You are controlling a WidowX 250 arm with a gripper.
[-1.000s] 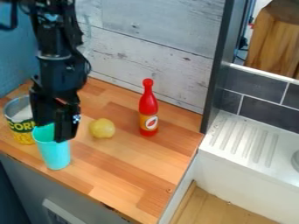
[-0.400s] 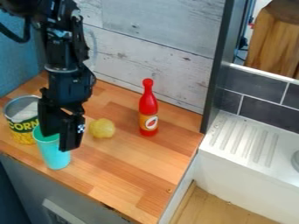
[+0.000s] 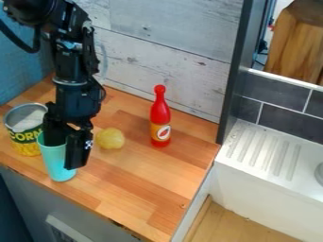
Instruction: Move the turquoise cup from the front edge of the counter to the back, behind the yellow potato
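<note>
In the camera view, the black arm point(image 3: 74, 71) comes in from the top left, and its claw point(image 3: 65, 154) hangs over the left part of the wooden counter point(image 3: 142, 177), close to the front edge. The claw is open, its two fingers well apart: one reaches down at the mouth of the turquoise cup point(image 3: 55, 163), the other hangs beside the cup's right side, partly in front of it. Whether either finger touches the cup, I cannot tell. The cup is upright on the counter, near the front edge and toward the left corner.

Just left of the cup, and a little farther back, is an open can point(image 3: 25, 141) with a green and yellow corn label, upright near the left corner. To the right of the claw lies a round yellow fruit point(image 3: 110, 138) — near the cup but apart from it. Farther right, the red bottle point(image 3: 160, 116) with its red top is upright, between the fruit and the right edge of the counter, nearer the back edge.

A wall of pale wooden boards point(image 3: 164, 45) rises behind the back edge, with a blue wall point(image 3: 22, 59) at the left edge. Beyond the right edge are a dark post point(image 3: 236, 75), a white grooved drainboard point(image 3: 265, 151) and dark grey tiles point(image 3: 287, 115) — with a brown wooden object point(image 3: 293, 45) above them.
</note>
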